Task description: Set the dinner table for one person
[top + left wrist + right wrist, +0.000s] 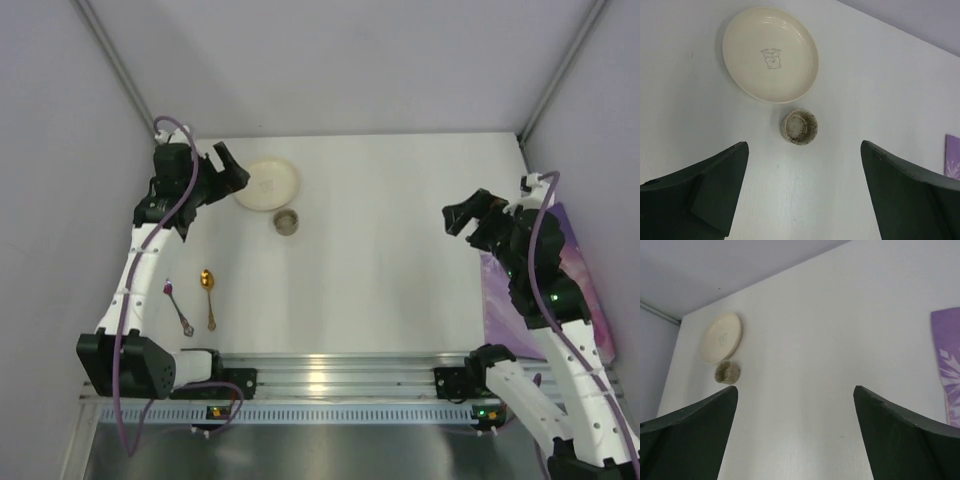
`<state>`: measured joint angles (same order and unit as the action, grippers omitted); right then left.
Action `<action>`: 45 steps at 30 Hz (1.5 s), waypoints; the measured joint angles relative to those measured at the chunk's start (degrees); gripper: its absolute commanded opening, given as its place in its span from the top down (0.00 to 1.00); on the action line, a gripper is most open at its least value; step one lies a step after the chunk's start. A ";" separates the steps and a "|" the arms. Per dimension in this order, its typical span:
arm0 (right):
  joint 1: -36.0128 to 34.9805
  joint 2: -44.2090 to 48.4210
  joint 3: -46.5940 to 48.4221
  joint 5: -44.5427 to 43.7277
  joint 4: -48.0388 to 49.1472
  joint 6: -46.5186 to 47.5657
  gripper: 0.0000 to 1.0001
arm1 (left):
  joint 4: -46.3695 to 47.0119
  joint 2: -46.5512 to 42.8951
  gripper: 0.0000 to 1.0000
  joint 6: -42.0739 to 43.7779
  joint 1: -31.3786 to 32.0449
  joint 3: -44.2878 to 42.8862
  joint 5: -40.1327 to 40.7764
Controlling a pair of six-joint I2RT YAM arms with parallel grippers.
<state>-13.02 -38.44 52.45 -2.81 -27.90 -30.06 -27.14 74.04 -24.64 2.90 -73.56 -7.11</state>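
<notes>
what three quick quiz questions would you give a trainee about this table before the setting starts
1. True or false: the small cup stands on the table beside the plate, not on it.
2. The purple placemat lies: A under the plate; B at the table's right edge; C in the middle of the table.
3. How many pieces of cutlery lie on the table?
Key: 1 true. 2 B. 3 two: a gold spoon and a purple-handled piece.
</notes>
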 measured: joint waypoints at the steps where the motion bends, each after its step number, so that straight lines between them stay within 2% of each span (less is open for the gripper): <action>1: 0.04 -0.87 0.39 -1.29 -0.94 0.04 0.00 | -0.42 -0.66 0.01 -1.20 -0.02 0.48 0.33; 5: 0.87 -11.13 6.34 -5.97 -5.84 1.25 0.00 | -1.68 -1.22 0.01 -5.35 -0.42 2.12 -4.20; 9: 3.89 -27.23 14.97 -4.57 -9.42 2.64 0.00 | -5.14 0.17 0.01 -8.52 2.82 3.78 -4.63; 10: 5.66 -34.01 16.02 -3.93 -9.77 2.69 0.00 | -6.19 0.09 0.01 -8.81 4.04 4.20 -4.26; 14: 10.10 -46.73 16.22 -4.44 -13.07 3.39 0.00 | -9.66 -2.05 0.05 -9.99 7.48 6.82 -4.46; 19: 18.27 -55.04 16.65 -6.05 -14.64 5.44 0.01 | -11.93 -8.09 0.05 -10.91 9.22 10.88 -4.46; 25: 24.35 -62.10 18.95 -7.37 -14.49 7.74 0.09 | -14.21 -12.83 0.06 -11.87 10.47 11.87 -4.42; 28: 24.33 -64.89 18.91 -7.74 -14.36 8.50 0.18 | -14.60 -13.05 0.06 -12.17 10.67 11.87 -4.20; 31: 24.46 -67.34 18.69 -7.82 -13.81 9.01 0.41 | -15.26 -13.03 0.07 -12.31 10.78 11.80 -3.98; 32: 24.57 -67.82 18.34 -7.58 -13.31 8.85 0.52 | -15.63 -13.00 0.07 -12.28 10.78 11.65 -3.98; 34: 24.79 -67.84 18.12 -7.43 -12.57 8.94 0.60 | -16.55 -12.98 0.07 -12.24 10.78 11.21 -3.87; 35: 24.85 -67.84 18.05 -7.32 -12.22 8.98 0.70 | -17.00 -12.96 0.07 -12.07 10.78 10.84 -3.74; 37: 24.94 -67.84 17.75 -7.23 -11.43 9.07 0.82 | -17.31 -12.87 0.07 -11.72 10.78 10.25 -3.48; 38: 24.94 -67.84 17.64 -7.23 -11.21 9.14 0.96 | -17.57 -12.76 0.07 -11.58 10.78 9.94 -3.41; 39: 24.96 -67.84 17.59 -7.30 -11.04 9.42 1.00 | -17.62 -12.74 0.07 -11.37 10.78 9.81 -3.30; 45: 25.27 -66.31 15.32 -5.66 -8.61 9.05 1.00 | -18.03 -12.15 0.07 -10.78 10.78 9.79 -3.02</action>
<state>12.25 -104.75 67.77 -8.47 -36.51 -21.02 -45.17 61.89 -35.42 13.67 -63.77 -10.13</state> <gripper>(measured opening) 0.011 0.932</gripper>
